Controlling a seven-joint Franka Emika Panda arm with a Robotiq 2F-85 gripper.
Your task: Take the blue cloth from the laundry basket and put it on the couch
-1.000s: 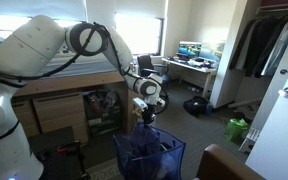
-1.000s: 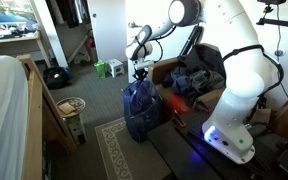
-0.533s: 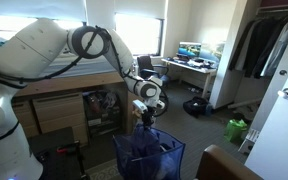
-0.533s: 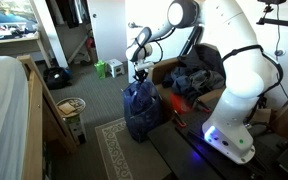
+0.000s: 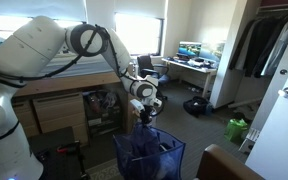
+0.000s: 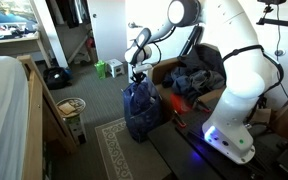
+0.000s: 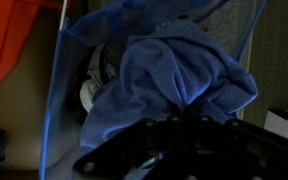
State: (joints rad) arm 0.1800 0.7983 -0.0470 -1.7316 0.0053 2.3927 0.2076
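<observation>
Blue cloth point(image 7: 174, 75) hung bunched in the clenched gripper point(image 5: 144, 113), its lower part inside the laundry basket point(image 5: 172, 160); by my judgement, lifting clear and reaching the couch point(image 5: 229, 163) were not yet done.

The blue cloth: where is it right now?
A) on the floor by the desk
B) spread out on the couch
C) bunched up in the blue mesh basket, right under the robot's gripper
C: the wrist view shows the blue cloth heaped inside the mesh walls of the laundry basket, with the gripper directly over it.
</observation>
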